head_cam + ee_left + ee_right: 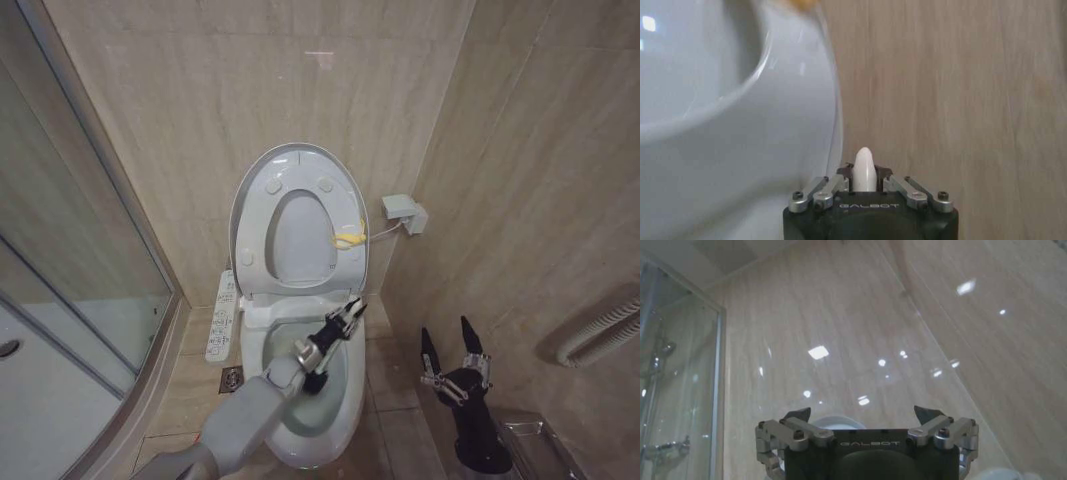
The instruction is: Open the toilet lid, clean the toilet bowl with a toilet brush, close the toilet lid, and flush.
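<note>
Now the left gripper, pinching the toilet brush upright, hangs above the toilet bowl; the raised toilet lid stands just behind it; the right gripper, spread, waits beside

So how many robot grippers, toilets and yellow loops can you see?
Grippers: 2, left gripper over the toilet bowl, right gripper beside it, jaws open
Toilets: 1, toilet lid raised
Yellow loops: 1, yellow loop on the lid's edge
Total: 4
</note>
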Controlling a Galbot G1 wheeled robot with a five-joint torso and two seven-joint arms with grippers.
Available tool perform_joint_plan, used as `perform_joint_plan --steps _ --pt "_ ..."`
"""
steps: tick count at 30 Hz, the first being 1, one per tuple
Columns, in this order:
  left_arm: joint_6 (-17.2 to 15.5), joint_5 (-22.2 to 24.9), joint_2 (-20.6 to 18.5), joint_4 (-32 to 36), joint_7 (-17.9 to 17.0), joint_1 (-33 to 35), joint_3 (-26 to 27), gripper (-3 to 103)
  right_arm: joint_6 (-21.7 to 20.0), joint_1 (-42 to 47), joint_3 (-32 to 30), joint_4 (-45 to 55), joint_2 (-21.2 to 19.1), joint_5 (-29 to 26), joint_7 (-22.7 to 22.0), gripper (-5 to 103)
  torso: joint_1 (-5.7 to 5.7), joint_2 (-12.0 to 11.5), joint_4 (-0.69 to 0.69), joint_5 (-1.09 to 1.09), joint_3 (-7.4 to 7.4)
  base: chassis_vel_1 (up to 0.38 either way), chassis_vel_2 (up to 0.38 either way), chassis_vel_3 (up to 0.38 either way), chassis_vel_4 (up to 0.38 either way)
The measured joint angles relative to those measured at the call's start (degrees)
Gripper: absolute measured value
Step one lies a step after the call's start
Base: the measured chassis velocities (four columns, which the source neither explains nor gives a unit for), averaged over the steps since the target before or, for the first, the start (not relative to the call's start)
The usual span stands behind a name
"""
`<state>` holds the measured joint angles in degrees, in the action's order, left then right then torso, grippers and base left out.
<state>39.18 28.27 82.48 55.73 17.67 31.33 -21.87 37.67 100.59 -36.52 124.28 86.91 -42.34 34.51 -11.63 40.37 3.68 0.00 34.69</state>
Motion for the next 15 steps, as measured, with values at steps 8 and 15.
perform_joint_plan --steps 8,15 --pt "0.38 -0.16 0.96 -3.73 0.42 -0.68 0.43 23 0.38 0.01 0.42 -0.59 0.15 0.58 1.82 100 0.00 0.00 -0.05 0.01 0.01 0.000 0.000 0.000 0.000" --pt "-0.01 0.28 2.23 -0.67 -0.42 -1.18 0.83 23 0.54 -0.40 0.60 -1.32 0.43 0.64 2.35 100 0.00 0.00 0.03 -0.01 0.00 0.000 0.000 0.000 0.000"
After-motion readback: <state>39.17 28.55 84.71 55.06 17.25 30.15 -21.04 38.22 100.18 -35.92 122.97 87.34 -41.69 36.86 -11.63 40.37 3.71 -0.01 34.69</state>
